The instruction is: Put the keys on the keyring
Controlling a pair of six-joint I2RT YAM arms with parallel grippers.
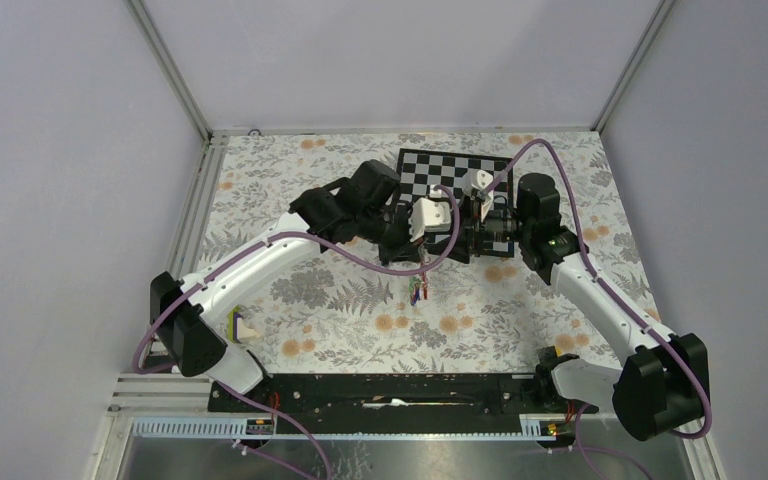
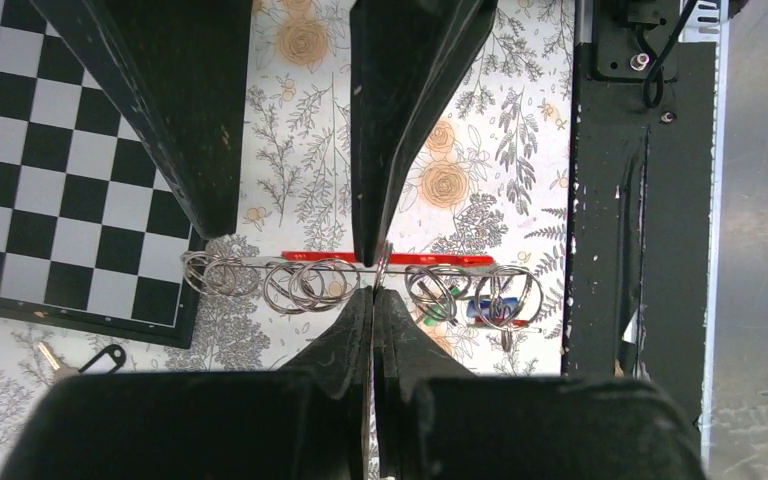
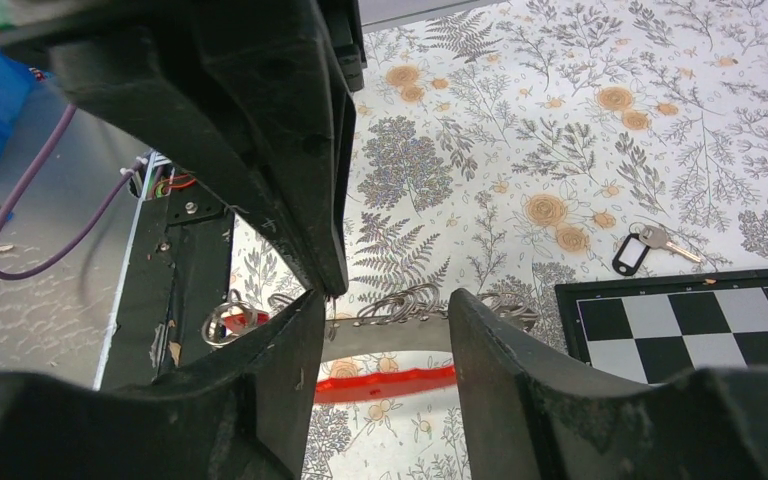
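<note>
A thin metal keyring strip (image 2: 260, 262) with several split rings (image 2: 305, 285) on it is held in the air between the arms. My left gripper (image 2: 373, 288) is shut on a ring near its middle, and its tip also shows in the right wrist view (image 3: 328, 285). The keys hang from rings at the strip's near end: a green tag (image 2: 438, 312), a blue tag (image 2: 487, 308) and a sliver of red. They dangle in the top view (image 1: 418, 290). My right gripper (image 3: 385, 300) is open, its fingers (image 3: 260, 390) just short of the strip (image 3: 400, 335).
A chessboard (image 1: 455, 175) lies at the back, under the grippers' far side. A loose key with a black tag (image 3: 632, 250) lies on the floral cloth beside it. A yellow-and-white block (image 1: 241, 326) sits near the left arm's base. A black rail (image 1: 390, 390) runs along the near edge.
</note>
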